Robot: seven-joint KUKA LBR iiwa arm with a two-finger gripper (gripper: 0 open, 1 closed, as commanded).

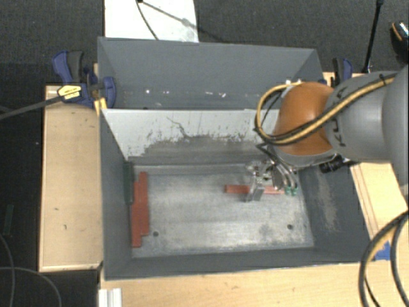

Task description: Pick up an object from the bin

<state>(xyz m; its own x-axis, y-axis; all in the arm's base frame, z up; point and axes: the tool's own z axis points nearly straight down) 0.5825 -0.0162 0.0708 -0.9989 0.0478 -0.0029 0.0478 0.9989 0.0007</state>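
My gripper [258, 189] hangs low over the right half of the bin floor, under the orange wrist cover. Its metal fingers reach down to a small flat reddish-brown piece [237, 188] that lies on the floor just left of them. A bit of the same reddish colour shows on the right side of the fingers [275, 190]. Whether the fingers touch or clasp the piece cannot be made out. A long red block [140, 209] lies against the bin's left wall, far from the gripper, with a dark green strip [129, 183] beside its upper end.
The arm comes in from the right over the bin's right wall, with yellow and black cables looped round the wrist. The bin floor between the red block and the gripper is bare scratched metal.
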